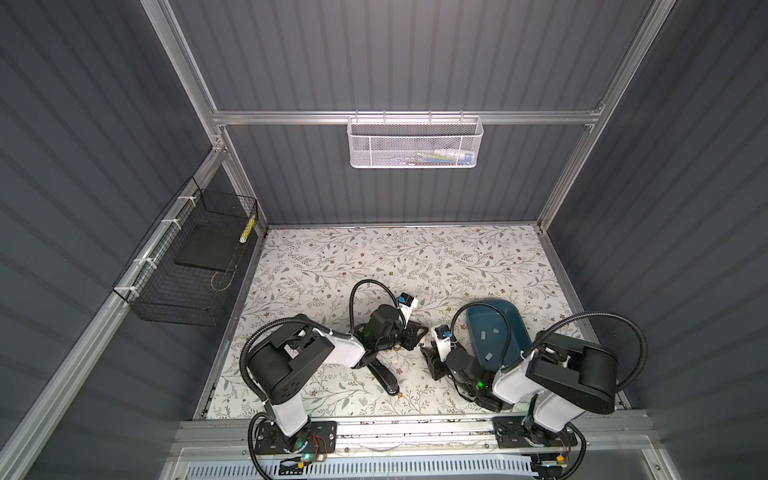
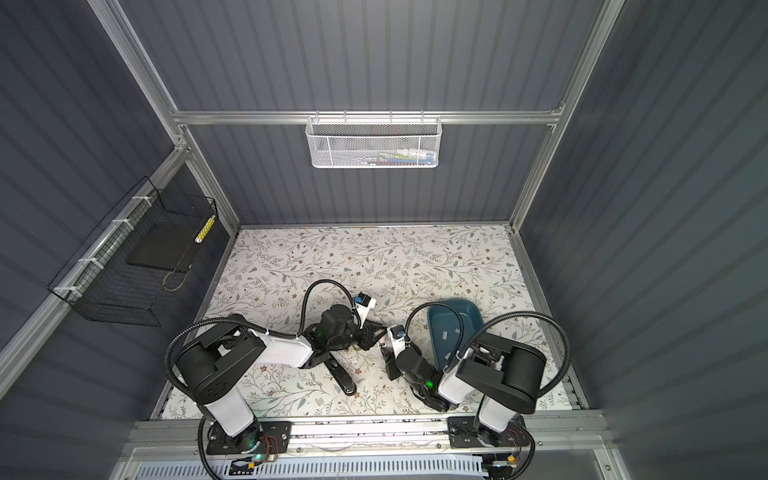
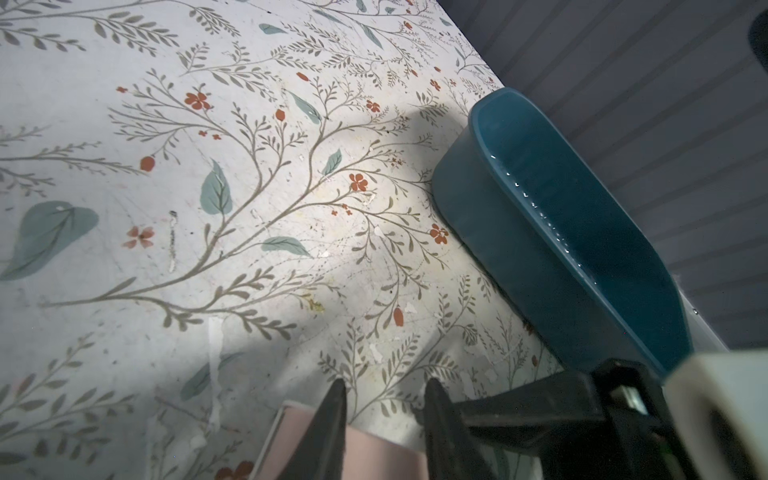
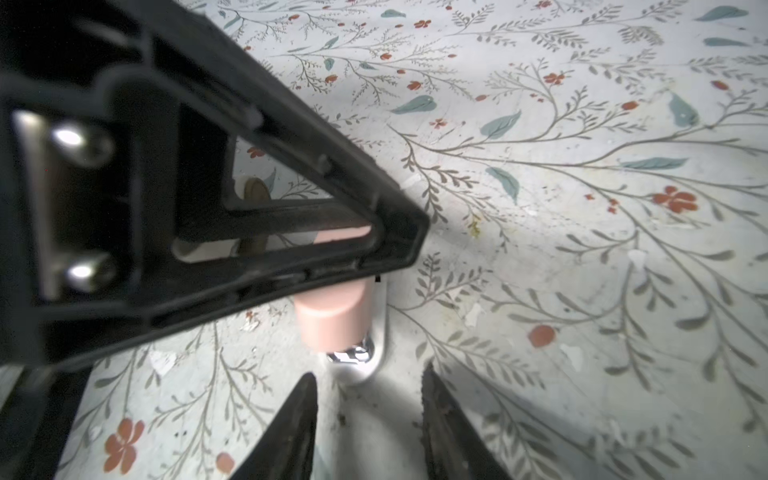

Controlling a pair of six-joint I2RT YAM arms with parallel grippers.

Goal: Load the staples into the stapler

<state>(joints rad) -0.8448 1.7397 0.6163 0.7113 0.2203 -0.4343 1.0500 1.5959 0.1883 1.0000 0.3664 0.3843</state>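
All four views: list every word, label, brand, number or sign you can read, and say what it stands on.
No text is readable in any view.
Items in the white basket: coloured print, too blurred.
Blue tags near the wrists: too small.
Yellow stick in the black basket: marks, no letters.

Top views dim, walls dark; overhead light on the floral tabletop (image 1: 415, 257), frame edges bowed. Wrist views: bright pool mid-pic, dark corners, hard shadows; nearest foreground soft, prob. defocused. Glare streak along blue bin (image 3: 540, 216) rim.
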